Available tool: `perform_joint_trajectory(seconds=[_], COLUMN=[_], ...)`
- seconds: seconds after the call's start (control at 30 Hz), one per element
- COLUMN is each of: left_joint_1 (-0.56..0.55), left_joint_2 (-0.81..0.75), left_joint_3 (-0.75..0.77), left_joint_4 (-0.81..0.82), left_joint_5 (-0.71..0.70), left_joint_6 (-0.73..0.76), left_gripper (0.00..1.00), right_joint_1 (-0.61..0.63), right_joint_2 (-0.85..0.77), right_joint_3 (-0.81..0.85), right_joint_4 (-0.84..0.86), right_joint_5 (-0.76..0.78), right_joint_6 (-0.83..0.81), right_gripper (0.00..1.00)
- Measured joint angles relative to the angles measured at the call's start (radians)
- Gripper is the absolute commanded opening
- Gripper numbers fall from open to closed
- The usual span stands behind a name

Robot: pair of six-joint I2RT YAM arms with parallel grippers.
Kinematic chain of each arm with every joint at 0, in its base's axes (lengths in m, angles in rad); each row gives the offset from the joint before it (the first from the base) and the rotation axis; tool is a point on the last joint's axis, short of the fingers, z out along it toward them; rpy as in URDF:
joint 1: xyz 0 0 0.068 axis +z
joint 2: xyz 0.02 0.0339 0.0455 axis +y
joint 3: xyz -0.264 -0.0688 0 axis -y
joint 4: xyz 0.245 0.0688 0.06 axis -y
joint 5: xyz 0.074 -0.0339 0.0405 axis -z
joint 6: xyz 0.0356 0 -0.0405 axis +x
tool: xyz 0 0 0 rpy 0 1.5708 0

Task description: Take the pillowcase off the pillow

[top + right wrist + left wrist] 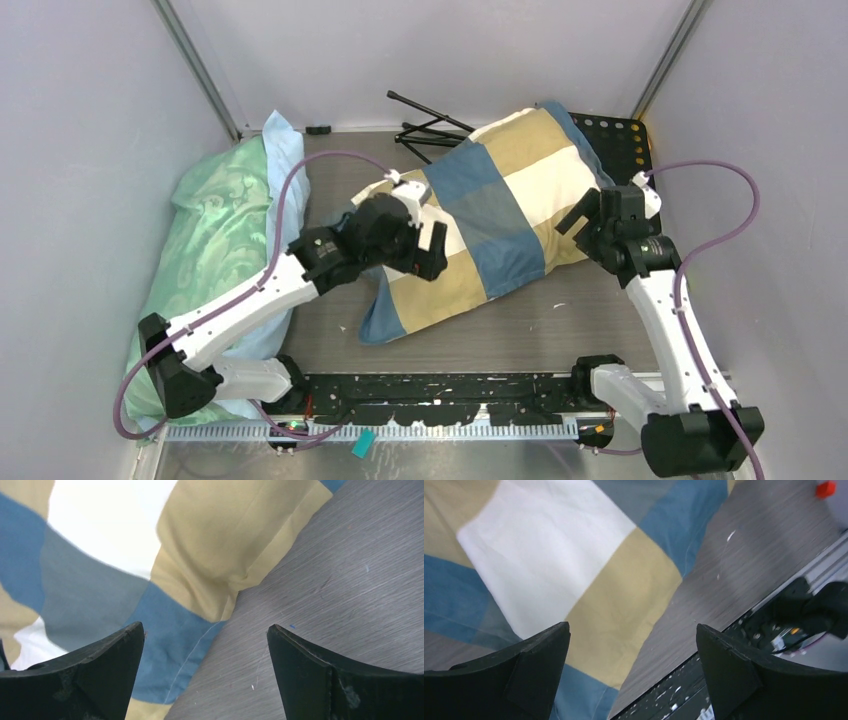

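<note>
The pillowcase [490, 210], in blocks of blue, tan and cream-white, lies stuffed and slantwise across the table from back right to front left. The pillow is hidden inside it. My left gripper [432, 260] is open and hovers over the case's front left part. In the left wrist view the gripper [631, 627] has the case [549, 555] under its left finger and bare table under its right. My right gripper [580, 215] is open at the case's right edge. In the right wrist view this gripper [205, 626] straddles the case's seam edge [165, 630] and bare table, holding nothing.
A mint-green patterned pillow [215, 235] with light blue cloth lies along the left wall. A black folded stand [430, 125] lies at the back and a black perforated plate [622, 135] at the back right. A black rail [450, 390] runs along the near edge. Grey walls enclose the table.
</note>
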Motion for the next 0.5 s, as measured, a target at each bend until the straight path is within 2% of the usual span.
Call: perform_joint_trajectory(seconds=[0.17,0.27,0.37,0.43,0.5], left_joint_1=[-0.122,-0.150,-0.152,-0.152,-0.152], left_joint_2=[0.013,0.039,0.038,0.037,0.037], left_joint_3=[-0.117,-0.169,-0.237,-0.283,-0.330], left_joint_4=[-0.027,-0.034,-0.026,-0.015,-0.002], left_joint_5=[-0.129,-0.190,-0.230,-0.247,-0.261], left_joint_6=[-0.002,-0.011,-0.028,-0.040,-0.051], left_gripper=[1.00,1.00,1.00,1.00,0.99], right_joint_1=[-0.149,-0.238,-0.268,-0.268,-0.267], right_joint_2=[0.073,0.105,0.171,0.220,0.272], right_joint_3=[-0.049,-0.097,-0.123,-0.126,-0.126], right_joint_4=[0.081,0.159,0.243,0.294,0.347], right_joint_5=[-0.077,-0.139,-0.189,-0.211,-0.223], right_joint_6=[0.035,0.059,0.072,0.071,0.070], right_gripper=[0.98,0.98,0.97,0.94,0.84])
